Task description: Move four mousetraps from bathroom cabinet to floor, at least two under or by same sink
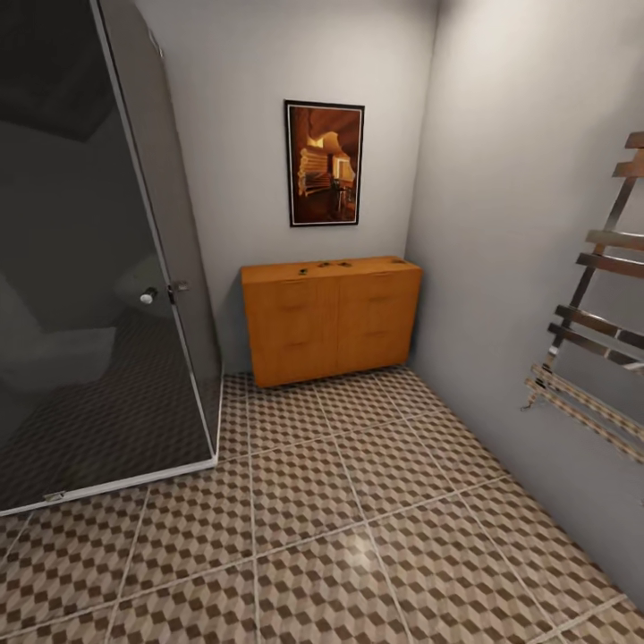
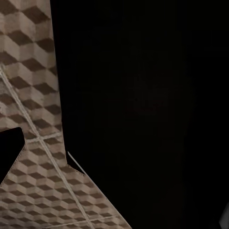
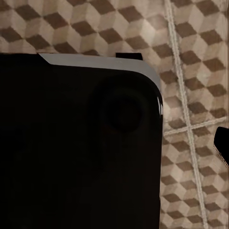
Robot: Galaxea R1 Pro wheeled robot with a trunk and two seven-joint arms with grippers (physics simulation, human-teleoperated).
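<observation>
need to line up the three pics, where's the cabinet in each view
Head view: the cabinet stands against the far wall, under the picture, with small dark things on its top.
Left wrist view: not in it.
Right wrist view: not in it.
Shared landmark: the cube-pattern floor.

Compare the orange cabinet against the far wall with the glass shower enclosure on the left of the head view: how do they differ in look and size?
The cabinet is low, opaque, glossy orange-brown wood; the shower enclosure is tall, dark tinted glass you can partly see through. The cabinet has a flat top carrying small dark objects; the enclosure has a framed door with a round knob. Both stand on the cube-patterned floor against the back wall.
</observation>
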